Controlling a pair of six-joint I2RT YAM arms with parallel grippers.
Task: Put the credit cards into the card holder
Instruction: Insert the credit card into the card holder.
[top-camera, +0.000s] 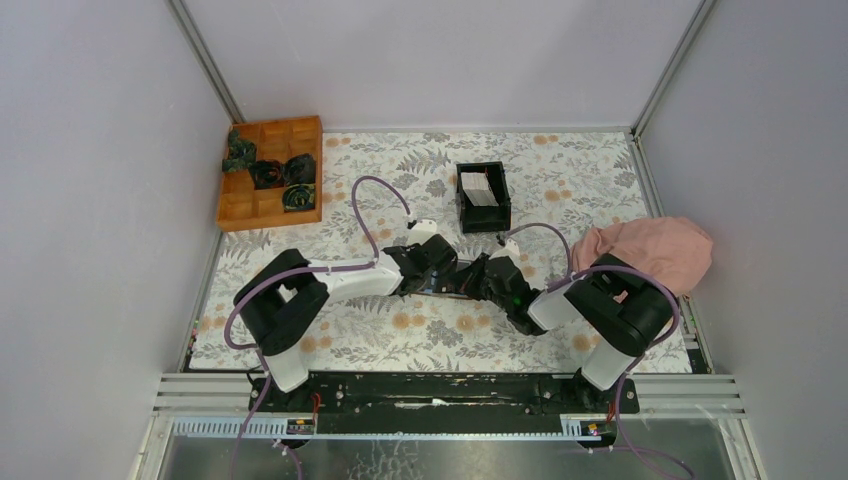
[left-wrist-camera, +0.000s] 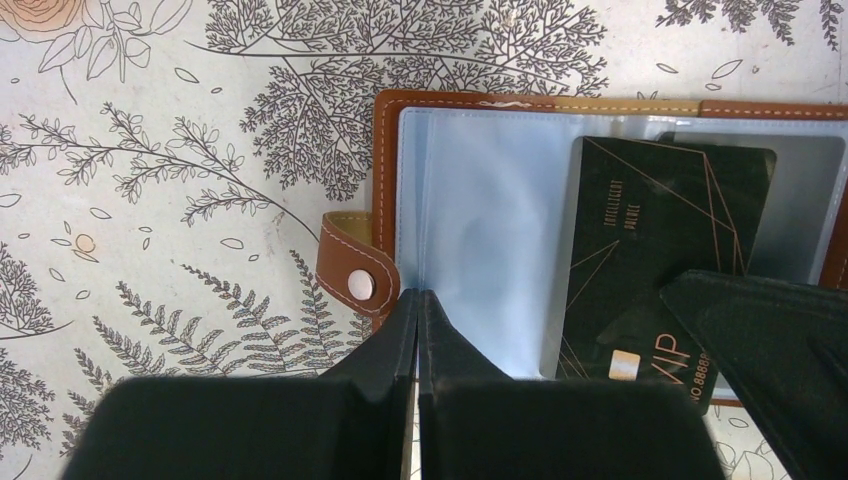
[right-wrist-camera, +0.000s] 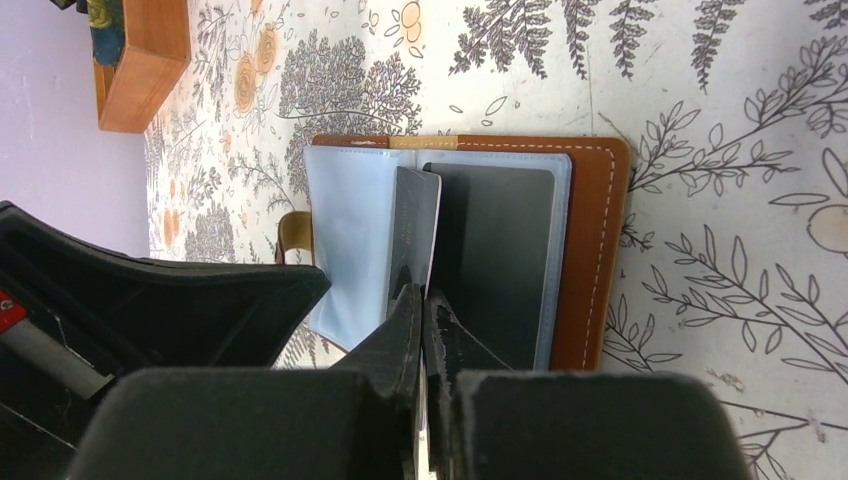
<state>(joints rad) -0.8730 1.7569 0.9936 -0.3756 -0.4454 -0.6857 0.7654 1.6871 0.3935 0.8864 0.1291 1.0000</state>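
Nearest the lens, the right hand (right-wrist-camera: 420, 295) is clamped tight on one dark credit card (left-wrist-camera: 650, 230), holding it on edge over the open card holder (right-wrist-camera: 595, 250), which lies in the middle of the desk (top-camera: 420, 340) between both arms. The left hand (left-wrist-camera: 417, 300) is closed too, its tips at the near edge of a clear sleeve (left-wrist-camera: 480, 240); whether it pinches the plastic I cannot tell. The task looks early: that card is not yet seated, and a dark panel beside it may be another. A pale stack of cards (top-camera: 478, 188), too tight to count, sits in the black box (top-camera: 485, 222) farther off. Count: one holder, one box, two hands.
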